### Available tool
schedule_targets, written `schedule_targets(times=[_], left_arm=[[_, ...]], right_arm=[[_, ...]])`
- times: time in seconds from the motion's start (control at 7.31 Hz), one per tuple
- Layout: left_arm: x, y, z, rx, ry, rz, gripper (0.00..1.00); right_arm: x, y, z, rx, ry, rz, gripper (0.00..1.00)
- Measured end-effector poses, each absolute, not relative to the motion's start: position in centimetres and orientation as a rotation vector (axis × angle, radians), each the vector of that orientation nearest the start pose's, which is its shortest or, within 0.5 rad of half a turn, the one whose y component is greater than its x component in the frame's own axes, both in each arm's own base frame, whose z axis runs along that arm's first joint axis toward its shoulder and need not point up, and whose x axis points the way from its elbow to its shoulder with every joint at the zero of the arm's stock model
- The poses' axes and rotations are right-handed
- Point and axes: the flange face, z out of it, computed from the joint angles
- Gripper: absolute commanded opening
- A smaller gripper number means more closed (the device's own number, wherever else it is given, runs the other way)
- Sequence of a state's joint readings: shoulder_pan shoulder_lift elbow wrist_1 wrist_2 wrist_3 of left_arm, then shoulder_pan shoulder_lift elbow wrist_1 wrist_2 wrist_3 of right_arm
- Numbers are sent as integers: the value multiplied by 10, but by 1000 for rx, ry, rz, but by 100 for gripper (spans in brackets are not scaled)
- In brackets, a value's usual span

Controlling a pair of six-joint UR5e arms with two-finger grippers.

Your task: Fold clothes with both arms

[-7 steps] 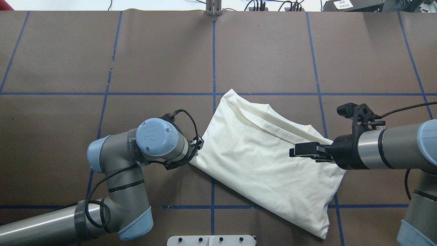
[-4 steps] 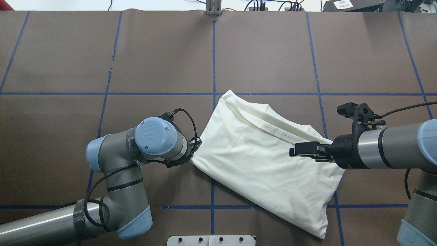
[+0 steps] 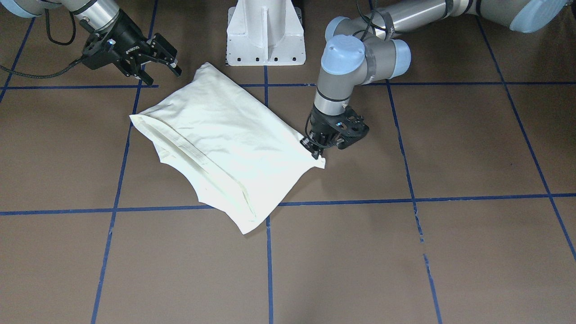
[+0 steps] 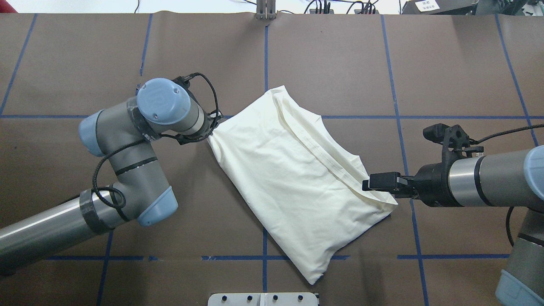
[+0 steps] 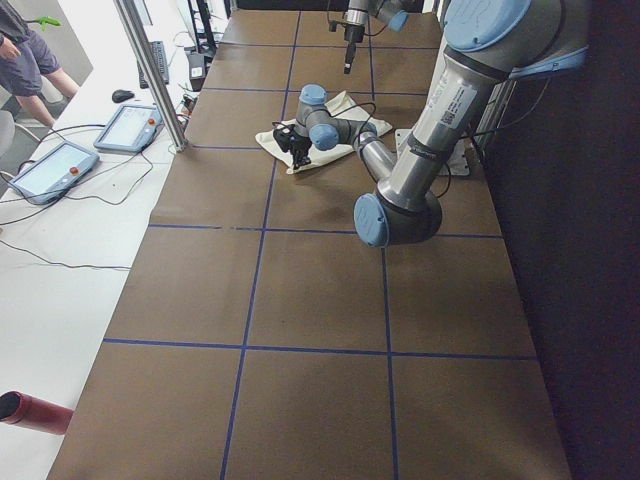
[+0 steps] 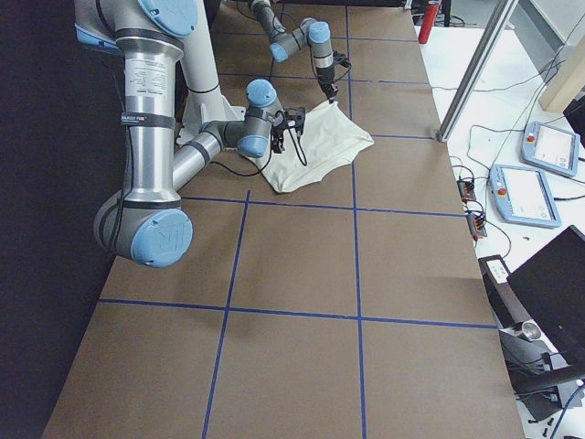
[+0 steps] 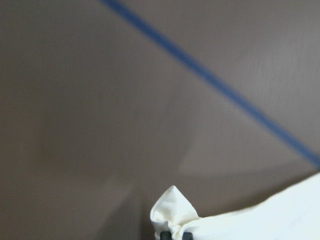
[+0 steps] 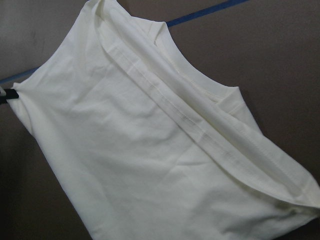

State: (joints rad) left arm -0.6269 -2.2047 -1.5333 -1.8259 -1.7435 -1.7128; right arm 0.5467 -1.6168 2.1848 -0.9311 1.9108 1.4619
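While the left arm (image 4: 127, 140) clenches its jaws on a corner of the folded shirt (image 4: 289, 178), probably to square it on the tabletop (image 4: 340, 63), the right arm (image 4: 488, 185) hangs its jaws spread by the opposite edge.

One shirt (image 4: 293, 178). Two arms: left arm (image 4: 127, 168), right arm (image 4: 493, 182). One white pedestal (image 3: 265, 36). Two tablets (image 5: 130, 125).
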Motion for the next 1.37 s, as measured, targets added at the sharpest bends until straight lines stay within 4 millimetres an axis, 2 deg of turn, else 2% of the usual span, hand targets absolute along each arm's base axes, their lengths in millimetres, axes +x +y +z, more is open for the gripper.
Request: schedule_targets(times=[0.14, 0.27, 0.41, 0.55, 0.68, 0.96, 1.09, 1.37], left_arm=[[510, -561, 284, 126, 874, -658, 0], [523, -611, 282, 207, 897, -676, 0], [533, -646, 270, 264, 940, -686, 0], [539, -663, 260, 305, 973, -685, 0], [541, -671, 260, 335, 974, -678, 99], [538, -681, 270, 400, 933, -674, 100], [528, -690, 272, 437, 913, -684, 100], [492, -713, 266, 459, 869, -679, 100]], right_arm=[[-316, -314, 317, 109, -1225, 184, 100], [-313, -318, 318, 114, -1222, 193, 100], [-312, -320, 319, 117, -1221, 199, 100], [-311, -321, 319, 119, -1221, 201, 100], [-311, -321, 319, 119, -1220, 202, 100], [-311, -323, 321, 119, -1213, 206, 100], [-311, -324, 323, 119, -1207, 205, 100], [-313, -326, 327, 121, -1195, 203, 100]])
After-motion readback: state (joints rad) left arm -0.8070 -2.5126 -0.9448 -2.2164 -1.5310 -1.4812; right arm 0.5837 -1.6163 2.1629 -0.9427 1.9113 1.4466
